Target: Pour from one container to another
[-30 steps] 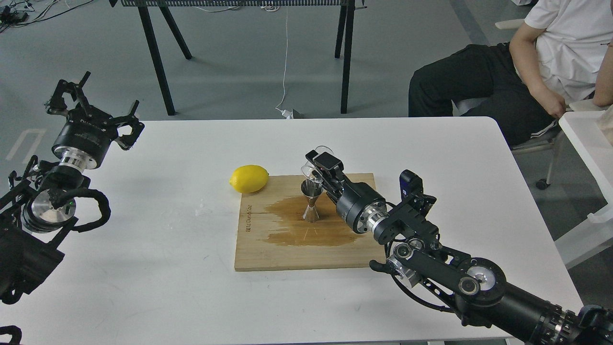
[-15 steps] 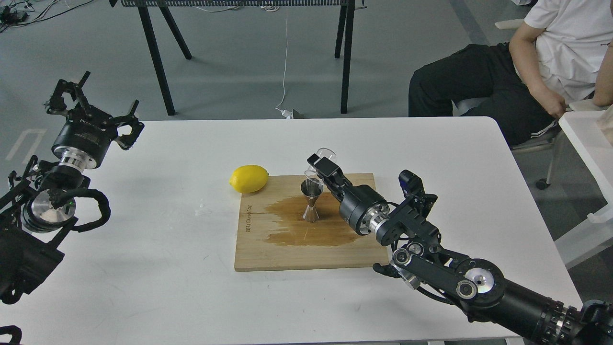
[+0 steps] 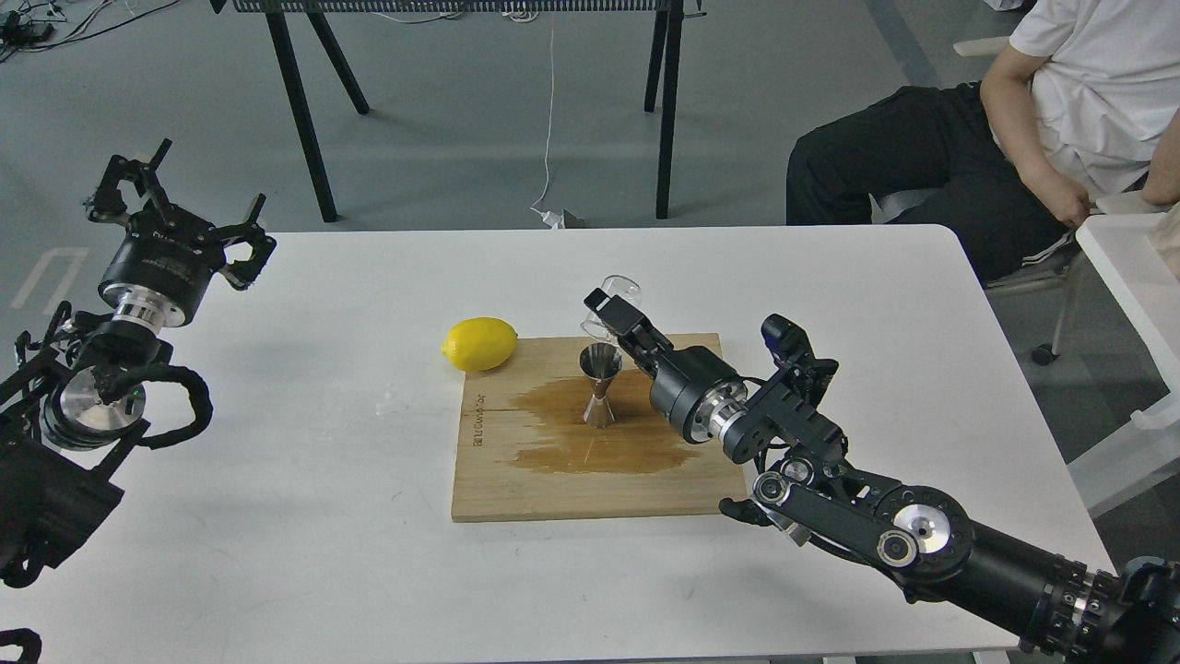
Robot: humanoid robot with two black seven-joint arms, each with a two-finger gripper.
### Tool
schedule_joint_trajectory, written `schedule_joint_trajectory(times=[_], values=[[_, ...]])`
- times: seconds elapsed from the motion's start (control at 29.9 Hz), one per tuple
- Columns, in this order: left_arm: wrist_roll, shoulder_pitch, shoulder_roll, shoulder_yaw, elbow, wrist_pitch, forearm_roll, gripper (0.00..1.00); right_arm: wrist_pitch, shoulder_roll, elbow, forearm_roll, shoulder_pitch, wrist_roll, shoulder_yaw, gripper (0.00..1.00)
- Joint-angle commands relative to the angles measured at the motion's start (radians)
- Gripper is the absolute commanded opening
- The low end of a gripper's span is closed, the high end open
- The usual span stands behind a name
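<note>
White table (image 3: pixel 277 516) fills the view, and on it a wooden board (image 3: pixel 516 489) with a brown wet stain (image 3: pixel 553 433) is laid, a lemon (image 3: pixel 479 343) just beside its far left corner. The steel jigger (image 3: pixel 599 385) stands upright on the stain. The clear cup (image 3: pixel 610 300) is grasped by the right fingers (image 3: pixel 619 318) and held tilted, just above and behind the jigger's mouth. The pouring step seems to be in hand; next the cup's lip must be kept over the mouth. The left fingers (image 3: pixel 143 198) are spread apart, well away, with nothing held.

Bright, even overhead light; soft faint shadows on white table (image 3: pixel 277 516); sharp focus
</note>
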Motion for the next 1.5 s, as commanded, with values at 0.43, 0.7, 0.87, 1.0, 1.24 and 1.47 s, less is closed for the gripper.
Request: schedule_joint_trajectory(times=[0.43, 0.7, 0.87, 1.0, 1.24, 1.47], values=[[0.001, -0.001, 0.002, -0.002, 0.0, 0.0, 0.0, 1.0, 0.002, -0.036, 0.01, 0.001, -0.01, 0.01, -0.005, 0.45], [0.001, -0.001, 0.003, -0.001, 0.0, 0.0, 0.0, 1.0, 0.018, -0.148, 0.163, 0.304, -0.036, 0.008, 0.09, 0.45], [0.001, -0.001, -0.001, -0.001, 0.0, 0.0, 0.0, 1.0, 0.044, -0.203, 0.231, 0.473, -0.097, 0.001, 0.204, 0.45], [0.0, -0.003, -0.002, -0.001, 0.0, 0.0, 0.0, 1.0, 0.129, -0.223, 0.248, 0.591, -0.189, -0.003, 0.318, 0.45], [0.0, 0.0, 0.002, -0.001, 0.0, 0.0, 0.0, 1.0, 0.3, -0.225, 0.251, 0.866, -0.369, -0.056, 0.537, 0.45], [-0.005, 0.002, -0.009, -0.001, 0.0, 0.006, 0.0, 1.0, 0.465, -0.223, 0.151, 1.035, -0.45, -0.151, 0.682, 0.46]])
